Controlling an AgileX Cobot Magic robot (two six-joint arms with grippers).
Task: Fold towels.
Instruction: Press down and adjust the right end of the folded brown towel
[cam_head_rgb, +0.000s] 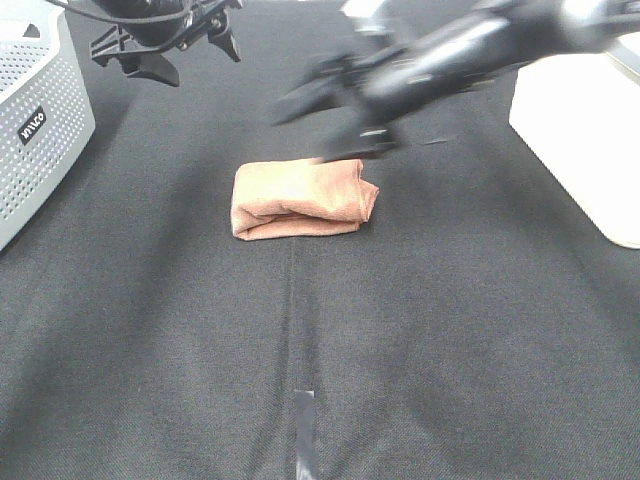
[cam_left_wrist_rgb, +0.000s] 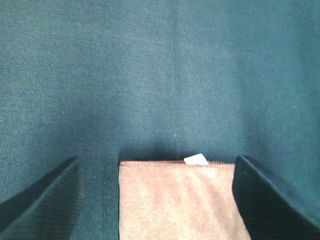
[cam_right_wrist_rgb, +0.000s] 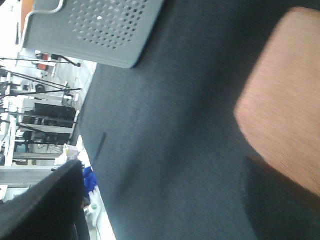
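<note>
The reddish-brown towel (cam_head_rgb: 303, 198) lies folded into a small thick bundle in the middle of the black table. My right gripper (cam_head_rgb: 315, 125) is motion-blurred just above and behind the towel's far edge, jaws apart and empty. In the right wrist view the towel (cam_right_wrist_rgb: 285, 100) sits beside one dark finger (cam_right_wrist_rgb: 280, 200). My left gripper (cam_head_rgb: 185, 50) hangs open and empty at the far left, away from the towel. In the left wrist view the towel (cam_left_wrist_rgb: 180, 200) shows between the two fingers, with its white tag (cam_left_wrist_rgb: 196, 160) on its hemmed edge.
A grey perforated basket (cam_head_rgb: 40, 120) stands at the left edge and also shows in the right wrist view (cam_right_wrist_rgb: 95, 25). A white bin (cam_head_rgb: 590, 120) stands at the right edge. A strip of dark tape (cam_head_rgb: 304, 430) lies on the cloth near the front.
</note>
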